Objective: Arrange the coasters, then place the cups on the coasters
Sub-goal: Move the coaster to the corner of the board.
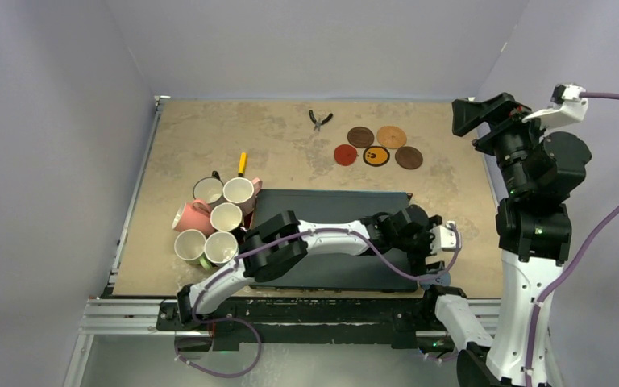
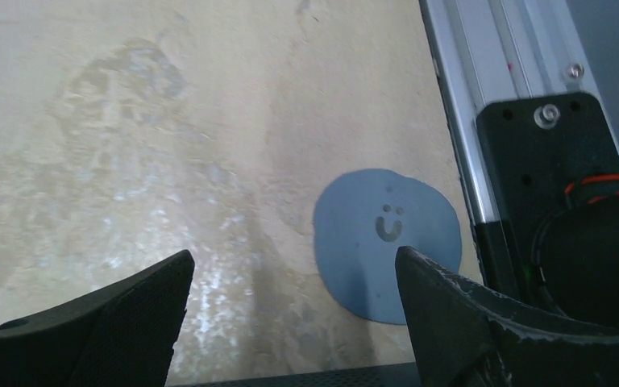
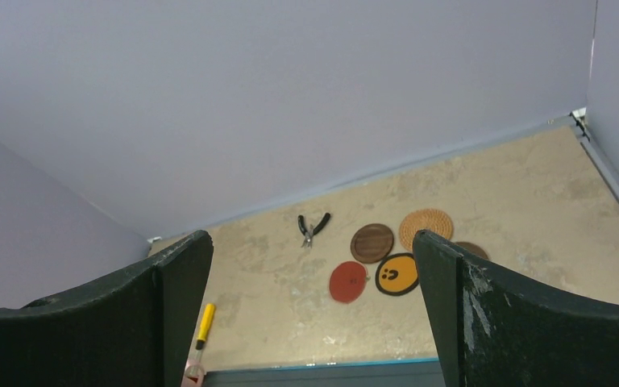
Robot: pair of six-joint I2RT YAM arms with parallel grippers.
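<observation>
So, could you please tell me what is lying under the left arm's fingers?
A grey-blue coaster with a smiley face lies flat on the tabletop below the open fingers. One finger covers its near edge; from above, the arm hides most of it.

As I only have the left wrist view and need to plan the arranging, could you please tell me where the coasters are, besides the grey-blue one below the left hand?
Observer: The other five lie clustered on the table's far side, right of centre: red coaster, yellow coaster and dark brown coaster in the nearer row, brown wood coaster and tan cork coaster behind.
Operator: Thank you. Where are the cups?
Observer: All six cups are bunched left of the black mat, none on a coaster.
Operator: Is the right hand free?
Observer: Yes, the right hand is raised, open and empty.
</observation>
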